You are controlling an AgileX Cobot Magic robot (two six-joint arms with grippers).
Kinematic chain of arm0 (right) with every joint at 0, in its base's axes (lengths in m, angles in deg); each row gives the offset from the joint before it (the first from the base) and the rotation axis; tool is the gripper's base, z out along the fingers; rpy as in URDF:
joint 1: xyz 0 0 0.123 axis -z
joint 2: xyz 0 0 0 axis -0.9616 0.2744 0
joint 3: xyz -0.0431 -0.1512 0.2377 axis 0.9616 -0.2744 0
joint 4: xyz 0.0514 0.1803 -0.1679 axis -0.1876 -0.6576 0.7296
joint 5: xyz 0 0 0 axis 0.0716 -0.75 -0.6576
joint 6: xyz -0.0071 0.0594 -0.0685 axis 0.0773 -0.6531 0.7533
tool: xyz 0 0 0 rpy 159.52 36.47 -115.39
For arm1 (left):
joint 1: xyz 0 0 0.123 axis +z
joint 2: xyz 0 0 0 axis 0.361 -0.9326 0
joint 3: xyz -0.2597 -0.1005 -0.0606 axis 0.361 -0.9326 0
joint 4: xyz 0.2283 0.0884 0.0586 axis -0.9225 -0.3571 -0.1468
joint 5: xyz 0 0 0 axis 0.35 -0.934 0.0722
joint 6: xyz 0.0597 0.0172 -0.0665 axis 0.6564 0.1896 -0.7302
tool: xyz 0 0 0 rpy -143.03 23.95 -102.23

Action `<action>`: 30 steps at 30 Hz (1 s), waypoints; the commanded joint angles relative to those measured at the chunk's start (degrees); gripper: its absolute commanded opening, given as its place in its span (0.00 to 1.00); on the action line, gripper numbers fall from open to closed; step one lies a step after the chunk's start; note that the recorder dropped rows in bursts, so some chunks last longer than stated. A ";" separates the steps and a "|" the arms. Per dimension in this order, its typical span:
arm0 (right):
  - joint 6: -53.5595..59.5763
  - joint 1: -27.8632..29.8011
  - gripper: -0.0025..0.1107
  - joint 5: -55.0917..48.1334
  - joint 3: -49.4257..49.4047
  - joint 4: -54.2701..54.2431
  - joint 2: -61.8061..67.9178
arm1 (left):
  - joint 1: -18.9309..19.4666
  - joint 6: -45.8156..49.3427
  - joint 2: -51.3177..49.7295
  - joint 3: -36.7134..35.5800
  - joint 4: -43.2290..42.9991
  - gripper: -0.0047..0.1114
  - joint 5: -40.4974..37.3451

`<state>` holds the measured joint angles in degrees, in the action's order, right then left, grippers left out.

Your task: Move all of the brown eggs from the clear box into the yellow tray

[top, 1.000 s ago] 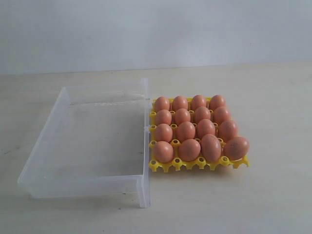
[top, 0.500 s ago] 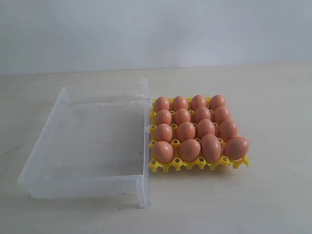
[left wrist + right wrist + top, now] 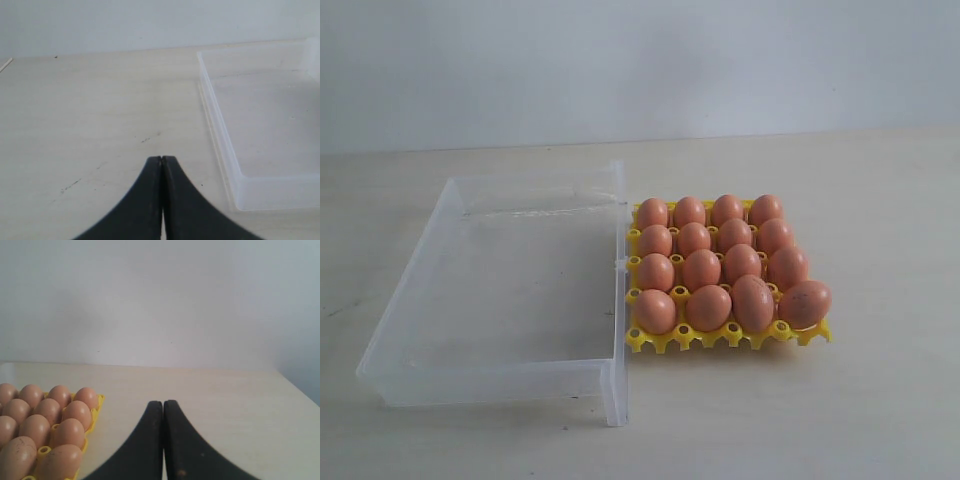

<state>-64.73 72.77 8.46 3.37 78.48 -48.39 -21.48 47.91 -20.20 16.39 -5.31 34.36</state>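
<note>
The pale wooden table [image 3: 880, 400] is the largest thing, and everything stands on it. On its left part, in the exterior view, is the clear box [image 3: 490, 385]. It is shallow, rectangular and transparent, with low walls and a rim, so the table shows through its bottom. It is clearly bigger than the yellow tray [image 3: 720, 338], which stands just beside the box's right wall. I cannot tell if the two touch.

The tray is bright yellow plastic with round openings along its front edge. The brown eggs [image 3: 702, 268] fill it in four rows of four. They are smooth, orange-brown and oval. Most of them stand upright in their cups, but the one at the front right corner lies tilted and has small dark speckles. All the eggs that show are in the tray.

The arms do not appear in the exterior view. In the left wrist view, the left gripper [image 3: 161, 161] has its two black fingers pressed together with nothing between them. It is over bare table, and a corner of the box is near it but apart. In the right wrist view, the right gripper [image 3: 163, 404] is closed in the same way and holds nothing. The tray with its eggs is near the tips, apart from them.
</note>
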 commanded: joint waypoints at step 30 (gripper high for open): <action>0.43 -0.36 0.02 -0.34 -0.26 0.04 -0.35 | -0.27 -0.01 0.13 0.23 0.21 0.04 0.50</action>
<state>-64.73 71.66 8.23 3.37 78.48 -48.39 -21.48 47.91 -20.20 16.39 -5.31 34.36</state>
